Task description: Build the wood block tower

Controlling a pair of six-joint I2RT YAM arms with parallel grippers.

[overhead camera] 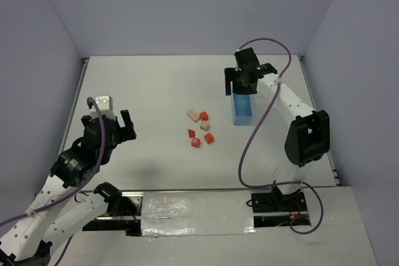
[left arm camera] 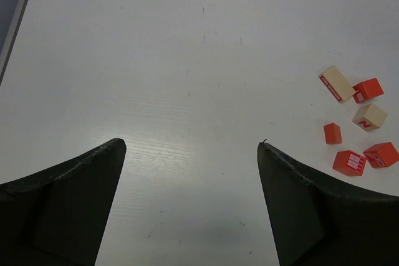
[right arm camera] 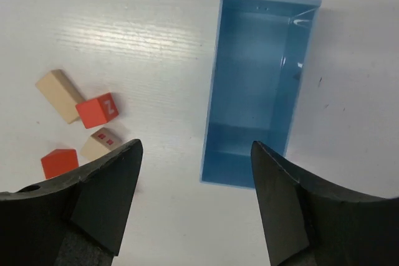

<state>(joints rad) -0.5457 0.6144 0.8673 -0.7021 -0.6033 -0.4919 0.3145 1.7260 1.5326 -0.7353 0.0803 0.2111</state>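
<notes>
Black fingers of right gripper [right arm camera: 196,142] fill foreground, spread wide, gripping nothing, above far end of light blue box [right arm camera: 213,85], open-topped, smooth-walled, rectangular. Unbuilt wood block tower [overhead camera: 204,126]: six small pieces scattered flat on white table [overhead camera: 156,85] just left of box: tan slab [right arm camera: 58,95], red cube [right arm camera: 97,110], tan cube [right arm camera: 101,143], rest red-orange. Printed marks on several faces, some too small to read. Left gripper [left arm camera: 191,143] well left of box, beyond blocks, likewise wide open, holding nothing.

Red blocks [overhead camera: 204,116]: four. Tan blocks [overhead camera: 192,115]: two, one long slab and one cube. Blocks in all: six. Blue box [overhead camera: 242,109]: one. Robot arms [overhead camera: 305,135]: two.
</notes>
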